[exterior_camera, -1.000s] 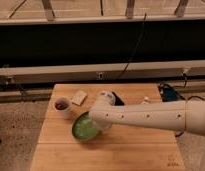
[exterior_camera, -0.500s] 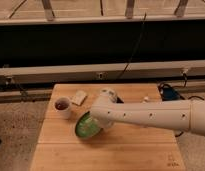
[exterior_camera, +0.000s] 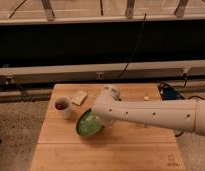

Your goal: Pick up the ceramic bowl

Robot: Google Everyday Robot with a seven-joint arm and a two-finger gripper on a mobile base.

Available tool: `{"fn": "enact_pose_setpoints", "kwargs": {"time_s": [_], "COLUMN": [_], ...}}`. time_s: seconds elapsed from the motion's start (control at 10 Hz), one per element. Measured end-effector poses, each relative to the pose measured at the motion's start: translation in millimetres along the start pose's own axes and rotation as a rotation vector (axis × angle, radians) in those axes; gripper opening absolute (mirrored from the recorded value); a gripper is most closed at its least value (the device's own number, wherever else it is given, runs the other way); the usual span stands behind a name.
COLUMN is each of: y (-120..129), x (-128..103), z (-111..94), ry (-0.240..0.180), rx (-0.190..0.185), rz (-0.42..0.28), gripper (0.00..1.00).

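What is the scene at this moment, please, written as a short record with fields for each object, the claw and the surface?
surface: light wooden table
bowl: wide round glossy green ceramic bowl, tilted, its inside facing the camera, left of table centre
mug: small white mug with dark liquid, upright, left of the bowl, apart from it
small item: pale flat object behind the mug, kind unclear
arm: white robot arm reaching in from the right
claw: claw at the bowl's right rim, mostly hidden by the arm

White mug [exterior_camera: 62, 106], wooden table [exterior_camera: 111, 150], pale packet [exterior_camera: 79, 97]
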Motion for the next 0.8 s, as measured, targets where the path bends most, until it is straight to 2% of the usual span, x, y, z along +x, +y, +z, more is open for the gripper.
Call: {"fn": "enact_pose_setpoints", "kwargs": {"time_s": [0.8], "y": [5.2], "x": [17.7], "z": [-22.9], "ry": [0.028], "rx": [0.007], "rz": [-0.019], "gripper": [0.0]}}
